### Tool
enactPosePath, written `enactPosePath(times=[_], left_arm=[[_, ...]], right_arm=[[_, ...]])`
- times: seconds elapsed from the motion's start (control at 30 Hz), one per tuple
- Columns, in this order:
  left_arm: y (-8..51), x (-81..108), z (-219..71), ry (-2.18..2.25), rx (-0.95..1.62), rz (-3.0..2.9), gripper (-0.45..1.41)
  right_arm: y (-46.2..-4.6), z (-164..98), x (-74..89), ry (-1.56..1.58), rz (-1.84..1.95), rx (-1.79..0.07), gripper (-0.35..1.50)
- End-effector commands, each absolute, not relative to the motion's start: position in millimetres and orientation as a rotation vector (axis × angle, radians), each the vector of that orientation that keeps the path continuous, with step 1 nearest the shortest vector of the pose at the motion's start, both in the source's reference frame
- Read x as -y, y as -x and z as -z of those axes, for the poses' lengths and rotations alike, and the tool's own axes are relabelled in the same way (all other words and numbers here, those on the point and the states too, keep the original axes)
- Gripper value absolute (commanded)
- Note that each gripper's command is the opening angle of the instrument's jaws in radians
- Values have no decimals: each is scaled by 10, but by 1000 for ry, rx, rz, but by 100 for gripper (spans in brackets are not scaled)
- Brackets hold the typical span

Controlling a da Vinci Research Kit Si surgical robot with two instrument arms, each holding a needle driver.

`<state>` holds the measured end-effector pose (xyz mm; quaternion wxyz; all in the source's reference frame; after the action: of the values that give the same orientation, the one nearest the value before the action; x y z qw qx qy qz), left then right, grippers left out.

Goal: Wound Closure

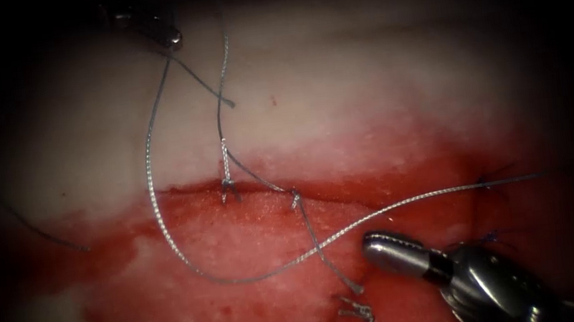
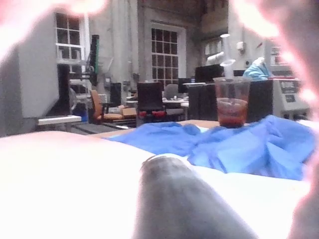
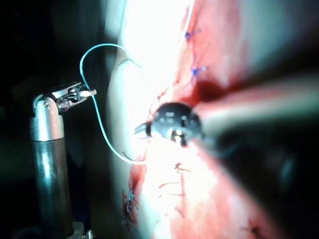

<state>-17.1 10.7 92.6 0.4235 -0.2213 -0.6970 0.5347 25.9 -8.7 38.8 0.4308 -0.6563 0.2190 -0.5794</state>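
Left tool (image 1: 174,38) — jaws gripping thread (image 1: 164,225)

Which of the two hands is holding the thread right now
The left hand, beyond the cut: its jaws are shut on the thread, which loops down across the tissue. The right hand, on the cut's near side, looks shut on nothing.
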Motion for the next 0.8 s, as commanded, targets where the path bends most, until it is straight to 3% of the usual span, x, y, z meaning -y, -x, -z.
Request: enactPosePath(times=[0.03, 0.47, 0.8], left_arm=[[170, -123, -915, 563, 1740, -1341, -45], [185, -105, -917, 428, 1657, -1529, -45], [189, -102, -918, 415, 1661, -1522, -45]], right_arm=[[-268, -384, 72, 1637, 1447, -547, -35], [-325, -444, 64, 1551, 1575, -506, -35], [-336, -461, 36, 1522, 1746, -373, -35]])
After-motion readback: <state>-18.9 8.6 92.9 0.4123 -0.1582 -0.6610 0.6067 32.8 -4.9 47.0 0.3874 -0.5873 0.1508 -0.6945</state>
